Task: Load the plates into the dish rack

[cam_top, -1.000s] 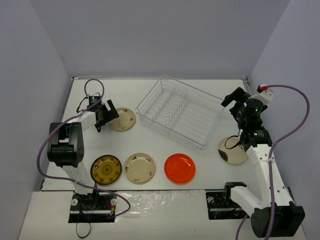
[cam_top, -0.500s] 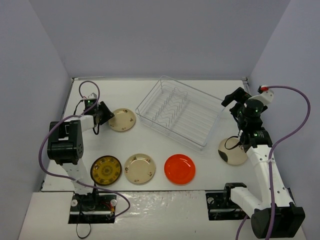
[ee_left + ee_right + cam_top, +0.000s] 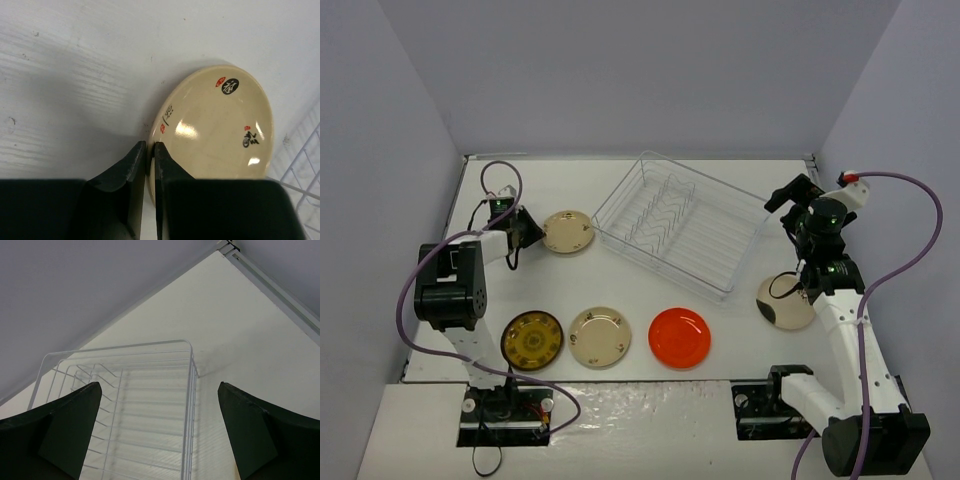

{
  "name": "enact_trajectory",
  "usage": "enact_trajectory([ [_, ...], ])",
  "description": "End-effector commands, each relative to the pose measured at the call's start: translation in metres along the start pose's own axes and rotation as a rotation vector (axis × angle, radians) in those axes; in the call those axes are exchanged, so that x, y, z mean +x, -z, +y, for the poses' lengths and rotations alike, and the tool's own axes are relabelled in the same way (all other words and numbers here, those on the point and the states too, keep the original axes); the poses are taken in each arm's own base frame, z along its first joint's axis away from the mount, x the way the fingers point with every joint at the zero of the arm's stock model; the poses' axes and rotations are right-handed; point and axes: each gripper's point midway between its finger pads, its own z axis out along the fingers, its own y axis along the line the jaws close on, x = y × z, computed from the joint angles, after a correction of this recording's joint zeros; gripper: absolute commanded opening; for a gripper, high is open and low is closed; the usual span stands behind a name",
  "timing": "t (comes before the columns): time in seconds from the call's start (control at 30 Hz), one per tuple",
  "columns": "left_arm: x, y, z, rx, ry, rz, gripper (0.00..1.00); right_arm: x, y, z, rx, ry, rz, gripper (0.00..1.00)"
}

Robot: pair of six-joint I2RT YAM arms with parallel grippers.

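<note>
My left gripper (image 3: 533, 230) (image 3: 150, 150) is shut on the left rim of a cream plate (image 3: 568, 231) (image 3: 215, 130) with small red and black motifs, left of the wire dish rack (image 3: 660, 262). Near the front lie a dark brown plate with a yellow pattern (image 3: 532, 340), a second cream plate (image 3: 600, 336) and an orange-red plate (image 3: 680, 337). A cream plate with a dark patch (image 3: 782, 305) lies partly under my right arm. My right gripper (image 3: 788, 198) (image 3: 159, 386) hangs open and empty above the dish rack's (image 3: 192, 390) right end.
Grey walls close in the table on three sides. A metal strip (image 3: 280, 285) runs along the table's far right edge. Purple cables (image 3: 505, 175) loop off both arms.
The left jaws have closed onto the cream plate's rim, and the plate has shifted slightly toward the back. The right arm has not moved.
</note>
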Motion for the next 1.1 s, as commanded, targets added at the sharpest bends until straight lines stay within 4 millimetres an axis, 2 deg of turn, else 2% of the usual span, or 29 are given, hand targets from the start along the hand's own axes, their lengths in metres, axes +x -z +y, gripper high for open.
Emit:
enact_trajectory([
  [0.0,-0.013,0.02,0.004,-0.047,-0.037,-0.05,0.0,-0.027,0.003,0.006,-0.007,-0.035,-0.084,1.0],
  [0.17,-0.039,0.054,-0.005,-0.064,-0.042,-0.161,0.0,-0.028,0.004,0.007,-0.011,-0.033,-0.088,1.0],
  [0.27,-0.061,0.086,-0.025,0.001,-0.068,-0.278,0.0,-0.028,0.005,0.007,-0.015,-0.023,-0.088,1.0],
  [0.33,-0.068,0.101,-0.032,0.036,-0.072,-0.339,0.0,-0.028,0.005,0.01,-0.031,-0.012,-0.085,1.0],
  [0.5,-0.081,0.138,-0.048,0.1,-0.09,-0.451,0.0,-0.024,0.006,0.026,-0.121,0.011,-0.058,1.0],
  [0.6,-0.095,0.168,-0.064,0.155,-0.128,-0.531,0.0,-0.021,0.007,0.041,-0.21,0.049,-0.043,0.99],
  [0.67,-0.1,0.184,-0.078,0.209,-0.157,-0.566,0.0,-0.01,0.01,0.057,-0.321,0.086,-0.007,0.98],
  [0.8,-0.111,0.216,-0.111,0.336,-0.236,-0.629,0.0,0.016,0.03,0.107,-0.647,0.155,0.092,0.99],
  [0.93,-0.113,0.243,-0.151,0.482,-0.335,-0.638,0.0,0.049,0.048,0.155,-0.85,0.298,0.169,1.0],
  [0.97,-0.113,0.245,-0.154,0.493,-0.345,-0.645,0.0,0.053,0.057,0.167,-0.893,0.331,0.171,1.0],
  [1.07,-0.105,0.259,-0.181,0.592,-0.417,-0.645,0.0,0.087,0.064,0.202,-0.992,0.41,0.262,1.0],
])
